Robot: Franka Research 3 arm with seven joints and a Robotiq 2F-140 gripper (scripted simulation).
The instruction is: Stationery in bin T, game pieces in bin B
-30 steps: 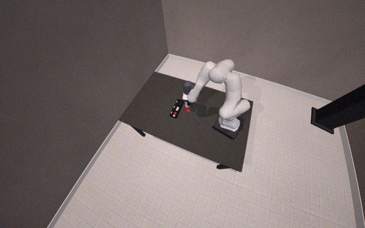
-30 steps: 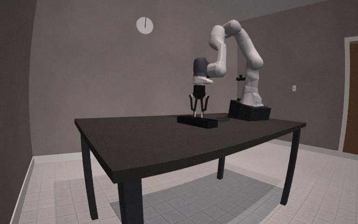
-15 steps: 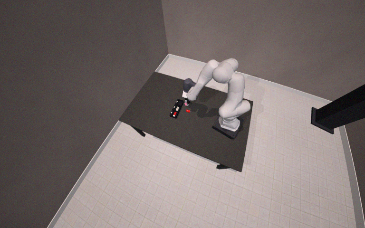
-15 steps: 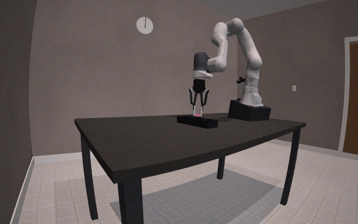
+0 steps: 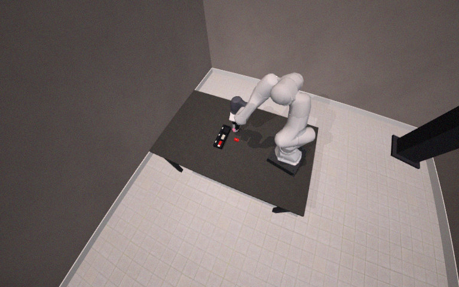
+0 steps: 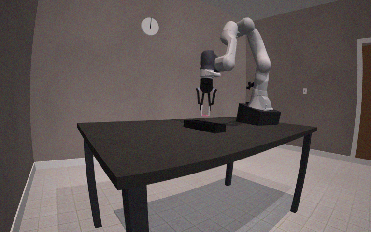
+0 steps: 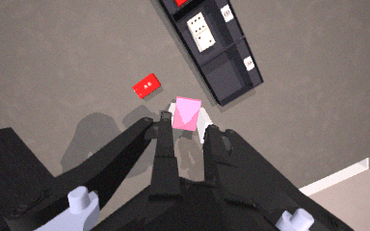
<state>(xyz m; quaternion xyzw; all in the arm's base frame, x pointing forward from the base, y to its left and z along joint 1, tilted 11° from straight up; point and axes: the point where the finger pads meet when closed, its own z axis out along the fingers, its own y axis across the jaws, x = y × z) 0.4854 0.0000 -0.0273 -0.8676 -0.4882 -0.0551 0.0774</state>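
- Over the dark bench (image 7: 72, 58), at the left of the wrist view, a small red card (image 7: 146, 86) lies flat, well apart from any bin and not yet sorted. If it is a game piece, as its printed face suggests, it is work left to do.
- At centre, the gripper (image 7: 187, 123) hangs above the bench with its fingers clamped on a pink block (image 7: 186, 113), which looks like an eraser. The exterior view shows the block raised off the surface, level with the top of the bins or a little above.
- To the right, just beside the lifted block, a row of black bins (image 7: 239, 91) stands on the bench. A white domino (image 7: 201, 32) already lies in the middle compartment, and a red item (image 7: 180, 2) shows at the picture's upper edge in the one beyond.
- Nearest the block, the end compartment (image 7: 225, 77) holds nothing. Its small white label (image 7: 249, 63) is too small to read, so which bin is T and which is B cannot be told.
- Judged from this, the sorting is partly done: at least one game piece is binned, the pink block is mid-carry and has yet to be released over its bin, and the red card waits.
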